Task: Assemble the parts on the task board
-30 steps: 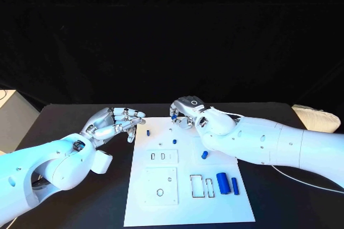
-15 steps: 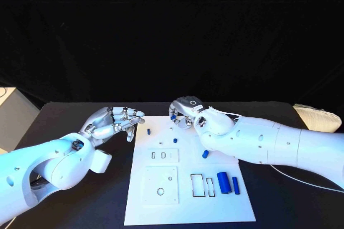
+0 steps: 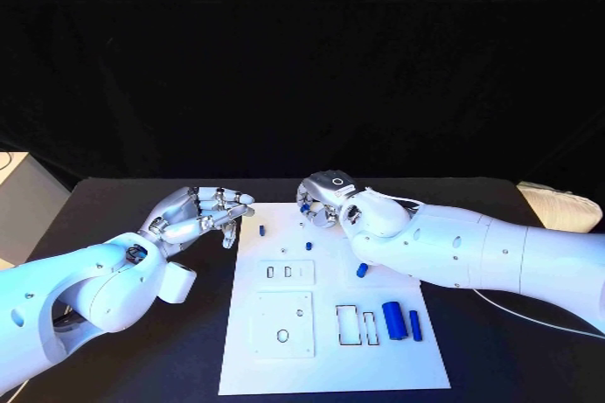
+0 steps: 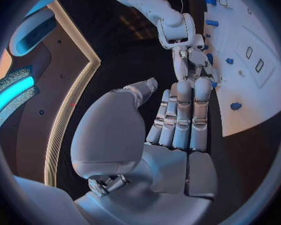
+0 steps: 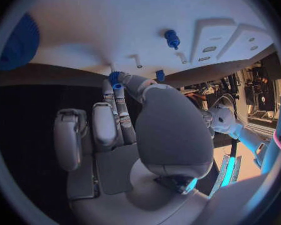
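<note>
The white task board [image 3: 334, 350] lies mid-table. My right hand [image 3: 330, 196] hovers over its far edge and pinches a small blue part [image 5: 115, 78] between thumb and fingertip, seen too as the small blue part [image 3: 307, 209]. My left hand [image 3: 199, 217] hangs by the board's far left corner, holding nothing, with its fingers [image 4: 181, 117] side by side and the thumb apart. On the board stand a small blue peg [image 3: 261, 231] and another peg [image 3: 308, 246]. A short blue piece [image 3: 361, 270] lies near the right arm, and two blue cylinders [image 3: 392, 323] lie at the right.
Raised white blocks with slots [image 3: 288, 274] and a larger block [image 3: 285, 324] sit on the board's left half, and rectangular outlines [image 3: 347, 326] lie beside the cylinders. Black table [image 3: 139, 350] surrounds the board. My right forearm [image 3: 479, 254] crosses above the board's right edge.
</note>
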Tool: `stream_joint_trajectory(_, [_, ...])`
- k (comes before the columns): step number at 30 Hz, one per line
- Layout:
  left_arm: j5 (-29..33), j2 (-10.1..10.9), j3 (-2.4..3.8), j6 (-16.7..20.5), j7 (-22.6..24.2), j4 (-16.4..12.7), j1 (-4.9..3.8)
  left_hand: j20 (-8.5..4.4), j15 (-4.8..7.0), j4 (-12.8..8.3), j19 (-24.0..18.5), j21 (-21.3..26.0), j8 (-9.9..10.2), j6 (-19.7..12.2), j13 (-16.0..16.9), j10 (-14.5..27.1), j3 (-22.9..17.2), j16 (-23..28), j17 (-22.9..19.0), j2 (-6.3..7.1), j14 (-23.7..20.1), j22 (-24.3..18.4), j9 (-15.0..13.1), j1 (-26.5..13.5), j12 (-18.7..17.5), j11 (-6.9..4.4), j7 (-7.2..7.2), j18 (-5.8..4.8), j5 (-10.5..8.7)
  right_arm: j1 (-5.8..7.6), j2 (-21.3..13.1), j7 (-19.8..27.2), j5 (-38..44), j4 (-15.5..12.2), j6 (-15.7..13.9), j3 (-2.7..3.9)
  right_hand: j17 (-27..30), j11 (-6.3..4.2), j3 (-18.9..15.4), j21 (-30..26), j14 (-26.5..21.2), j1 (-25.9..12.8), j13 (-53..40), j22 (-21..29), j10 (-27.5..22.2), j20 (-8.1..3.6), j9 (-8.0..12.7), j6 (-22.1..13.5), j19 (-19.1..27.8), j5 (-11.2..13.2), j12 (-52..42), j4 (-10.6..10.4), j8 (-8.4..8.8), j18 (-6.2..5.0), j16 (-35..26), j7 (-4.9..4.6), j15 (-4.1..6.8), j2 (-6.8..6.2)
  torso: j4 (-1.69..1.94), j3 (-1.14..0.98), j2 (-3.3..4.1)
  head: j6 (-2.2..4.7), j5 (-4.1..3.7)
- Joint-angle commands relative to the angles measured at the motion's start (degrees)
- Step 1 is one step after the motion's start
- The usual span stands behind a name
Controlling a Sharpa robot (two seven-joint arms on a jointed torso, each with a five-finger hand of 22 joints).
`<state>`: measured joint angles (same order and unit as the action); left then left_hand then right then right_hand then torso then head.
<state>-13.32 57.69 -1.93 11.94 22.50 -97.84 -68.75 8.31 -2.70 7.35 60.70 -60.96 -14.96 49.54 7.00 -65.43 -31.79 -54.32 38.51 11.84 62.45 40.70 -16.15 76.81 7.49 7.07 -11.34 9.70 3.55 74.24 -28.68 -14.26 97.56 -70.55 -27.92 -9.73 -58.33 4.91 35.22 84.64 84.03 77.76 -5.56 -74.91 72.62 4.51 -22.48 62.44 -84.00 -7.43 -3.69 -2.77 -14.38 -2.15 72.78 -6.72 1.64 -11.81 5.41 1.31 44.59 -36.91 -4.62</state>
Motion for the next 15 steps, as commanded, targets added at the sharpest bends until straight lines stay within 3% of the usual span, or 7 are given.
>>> stream_joint_trajectory(1, [-0.14,-0.02,0.05,-1.23,0.19,-0.27,-0.12,0.01,-0.23,0.0,-0.35,-0.17,-0.04,-0.39,0.05,0.27,-0.26,-0.17,0.08,-0.36,0.11,0.05,-0.08,-0.24,-0.32,0.07,0.15,-0.39,-0.12,-0.21,0.2,-0.84,0.9,0.39,2.28,-0.09,0.12,-2.1,-0.11,-0.38,0.77,-0.16,-0.26,-7.12,2.38,-0.28,-0.12,-0.17,-2.17,0.02,-0.27,0.16,-0.09,0.28,0.07,0.08,0.09,0.71,-0.01,0.07,0.11,-0.06,-0.13])
stream_joint_trajectory(15, [-0.14,-0.13,0.05,-1.57,0.07,-0.08,-0.14,0.01,-0.23,0.0,-0.35,-0.17,-0.04,-0.39,0.05,0.27,-0.26,-0.17,0.08,-0.36,0.11,0.05,-0.08,-0.24,-0.32,0.07,0.15,-0.39,-0.12,-0.4,0.56,-1.06,0.98,0.77,3.2,-0.12,0.49,-2.05,-0.14,-0.58,0.66,-0.39,-0.28,-6.87,2.27,-0.25,-0.22,-0.39,-2.04,0.14,-0.15,0.11,-0.01,0.22,-0.1,0.05,0.05,0.6,-0.09,0.03,0.14,-0.38,-0.07])
